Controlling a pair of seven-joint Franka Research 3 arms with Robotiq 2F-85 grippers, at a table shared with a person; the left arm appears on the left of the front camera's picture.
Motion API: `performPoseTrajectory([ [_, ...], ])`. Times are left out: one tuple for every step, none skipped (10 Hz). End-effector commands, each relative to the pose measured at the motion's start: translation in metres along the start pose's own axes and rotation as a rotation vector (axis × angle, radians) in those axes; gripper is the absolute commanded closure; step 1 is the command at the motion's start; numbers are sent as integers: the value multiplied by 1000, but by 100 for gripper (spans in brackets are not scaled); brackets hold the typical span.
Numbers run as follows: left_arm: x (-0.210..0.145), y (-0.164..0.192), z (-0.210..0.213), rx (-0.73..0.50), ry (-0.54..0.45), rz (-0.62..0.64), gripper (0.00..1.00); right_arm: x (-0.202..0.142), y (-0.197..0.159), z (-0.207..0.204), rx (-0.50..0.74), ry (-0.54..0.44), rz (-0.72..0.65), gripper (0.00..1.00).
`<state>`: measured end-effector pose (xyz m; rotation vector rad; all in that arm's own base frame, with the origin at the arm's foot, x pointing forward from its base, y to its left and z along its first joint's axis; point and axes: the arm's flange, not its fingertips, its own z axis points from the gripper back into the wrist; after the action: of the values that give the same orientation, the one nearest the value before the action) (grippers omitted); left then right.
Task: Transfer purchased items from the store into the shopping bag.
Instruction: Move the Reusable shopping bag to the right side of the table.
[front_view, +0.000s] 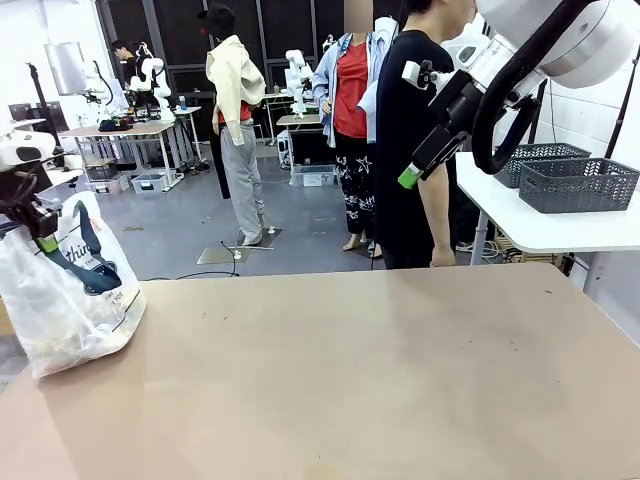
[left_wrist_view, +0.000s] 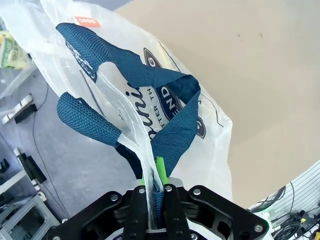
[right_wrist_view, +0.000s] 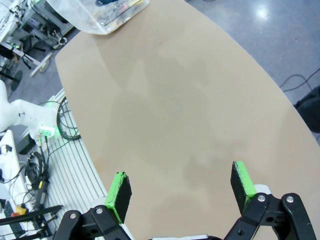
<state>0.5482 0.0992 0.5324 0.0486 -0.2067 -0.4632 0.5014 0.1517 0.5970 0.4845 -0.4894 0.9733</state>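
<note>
The shopping bag, whitish translucent plastic with navy straps and dark print, sits slumped at the table's left edge. My left gripper is shut on the bag's top edge where a navy strap meets the plastic. In the left wrist view its green pads pinch strap and plastic together. Some purchased items show dimly as pale yellowish shapes through the bag's lower part, and coloured bits show inside it in the right wrist view. My right gripper hangs high over the far right, open and holding nothing.
A person in a black shirt stands at the table's far side, arm hanging down. Behind, on a white side table, are dark grey lattice baskets. The tan tabletop spreads bare from the bag to the right edge.
</note>
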Motion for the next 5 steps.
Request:
performPoseTrajectory([
  [-15,4,6,-55,-9,-37,100,-1,-1,0,5,-2,0,0],
  [-17,5,5,-60,-7,-48,100,-1,-1,0,5,-2,0,0],
  [-18,7,2,-70,1,-57,100,-1,-1,0,5,-2,0,0],
  [-19,7,0,-73,14,-61,100,-1,-1,0,5,-2,0,0],
  [-16,7,-3,-61,32,-53,100,-1,-1,0,5,-2,0,0],
])
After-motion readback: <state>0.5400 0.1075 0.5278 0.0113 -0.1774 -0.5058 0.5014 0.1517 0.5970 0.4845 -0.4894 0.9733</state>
